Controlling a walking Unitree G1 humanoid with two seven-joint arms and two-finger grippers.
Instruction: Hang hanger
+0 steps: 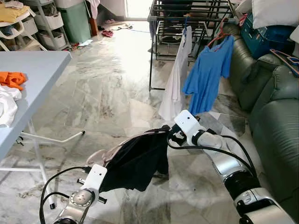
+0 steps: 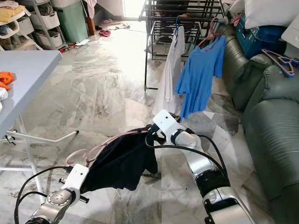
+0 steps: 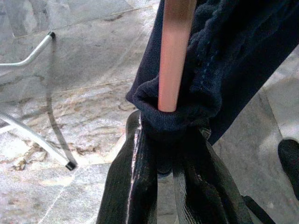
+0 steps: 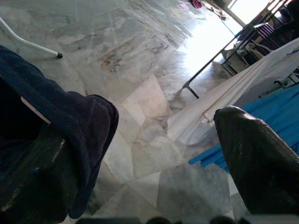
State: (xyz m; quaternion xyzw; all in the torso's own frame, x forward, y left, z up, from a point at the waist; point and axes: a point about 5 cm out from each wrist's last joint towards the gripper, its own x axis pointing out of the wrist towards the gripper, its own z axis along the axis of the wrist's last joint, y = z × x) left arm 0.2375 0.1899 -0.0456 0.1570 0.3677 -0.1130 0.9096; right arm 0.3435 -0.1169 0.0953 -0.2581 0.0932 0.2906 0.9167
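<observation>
Left gripper (image 3: 163, 154) clamped on one end of a pink hanger (image 3: 174, 56), a fold of dark shirt (image 1: 135, 161) pinched in between its fingers (image 3: 133, 182). Draped over that hanger and sagging between the two arms, low above the marble floor (image 1: 103, 84). At the garment's far end, right gripper (image 1: 169, 136), fingers spread wide in the right wrist view: one finger (image 4: 32, 182) under the dark cloth, the other (image 4: 257, 158) clear of it, so touching the shirt on one side only. Not gripping the hanger there. Straight ahead of the right gripper and near it, a white garment (image 1: 175, 79) and a blue shirt (image 1: 208, 72) hanging from a black drying rack (image 1: 187, 21). To the right of that arm, a green sofa (image 1: 273, 116) with a spare hanger (image 2: 279, 59) lying on its arm. Well off to the left of the left gripper, a grey table (image 1: 37, 70) with an orange cloth (image 1: 11, 79) and a white cloth (image 1: 7, 105) on it.
</observation>
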